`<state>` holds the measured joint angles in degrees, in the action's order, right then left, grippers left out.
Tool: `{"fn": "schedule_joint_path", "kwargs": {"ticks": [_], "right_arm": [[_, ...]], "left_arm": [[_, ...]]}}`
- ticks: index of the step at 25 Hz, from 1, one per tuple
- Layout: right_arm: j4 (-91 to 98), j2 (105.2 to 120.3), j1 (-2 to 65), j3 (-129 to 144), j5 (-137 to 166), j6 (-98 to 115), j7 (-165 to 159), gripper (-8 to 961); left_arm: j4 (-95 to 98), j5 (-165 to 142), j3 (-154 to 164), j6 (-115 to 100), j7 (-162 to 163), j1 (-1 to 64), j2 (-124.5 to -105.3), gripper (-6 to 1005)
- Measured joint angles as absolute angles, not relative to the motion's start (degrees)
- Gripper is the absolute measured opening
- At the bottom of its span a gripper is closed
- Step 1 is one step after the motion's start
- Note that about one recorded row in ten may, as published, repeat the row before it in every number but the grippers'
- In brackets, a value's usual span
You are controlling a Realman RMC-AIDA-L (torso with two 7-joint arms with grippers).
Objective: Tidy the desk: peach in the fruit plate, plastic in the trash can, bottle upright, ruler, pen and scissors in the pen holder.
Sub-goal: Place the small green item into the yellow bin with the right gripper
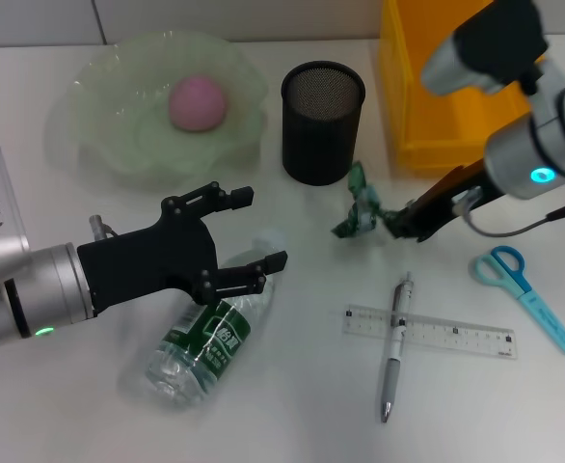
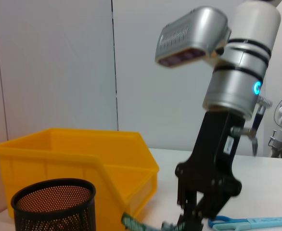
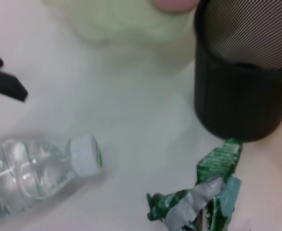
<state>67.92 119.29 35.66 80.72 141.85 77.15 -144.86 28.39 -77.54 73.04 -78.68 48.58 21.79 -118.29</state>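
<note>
The white worktop (image 1: 292, 405) carried everything, placed here relative to the black mesh pen holder (image 1: 322, 122). The yellow trash can (image 1: 427, 96) stood just to its right. The pale green fruit plate (image 1: 157, 106) sat to its left, with the pink peach (image 1: 198, 102) in it. The bottle (image 1: 205, 338) lay on its side nearer the robot and leftward, under the left gripper (image 1: 258, 231), whose jaws were spread wide around nothing. The right gripper (image 1: 398, 224) reached in right of the holder, its jaws pinched on the green plastic (image 1: 360, 207) just beside the holder's base. The ruler (image 1: 429, 332), crossed by the pen (image 1: 394, 347), lay nearer the robot, rightward; the scissors (image 1: 525, 289) farther right.
</note>
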Motion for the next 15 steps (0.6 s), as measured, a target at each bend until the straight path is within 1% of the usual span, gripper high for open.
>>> {"fn": "schedule_joint_path", "kwargs": {"ticks": [7,10,11,12,13,15], "right_arm": [[76.33,119.19,33.19,77.28,142.01,82.18,-146.05,101],[81.71,119.18,31.68,75.89,142.3,84.04,-146.83,75],[86.46,119.19,30.83,73.58,142.64,85.73,-147.36,66],[86.46,119.19,30.83,73.58,142.64,85.73,-147.36,66],[92.18,119.14,30.32,69.04,142.86,87.58,-147.56,66],[95.57,118.99,30.36,65.02,142.99,88.54,-147.49,66]], "left_arm": [[28.71,-77.51,73.04,-78.43,48.42,21.79,-118.33,844],[28.75,-77.51,73.04,-78.41,48.37,21.85,-118.38,843],[28.8,-77.5,73.04,-78.43,48.37,21.94,-118.39,843],[28.8,-77.5,73.04,-78.43,48.37,21.94,-118.39,843],[28.82,-77.51,73.04,-78.58,48.39,21.88,-118.39,842],[28.82,-77.51,73.03,-78.67,48.42,21.84,-118.39,842]]}}
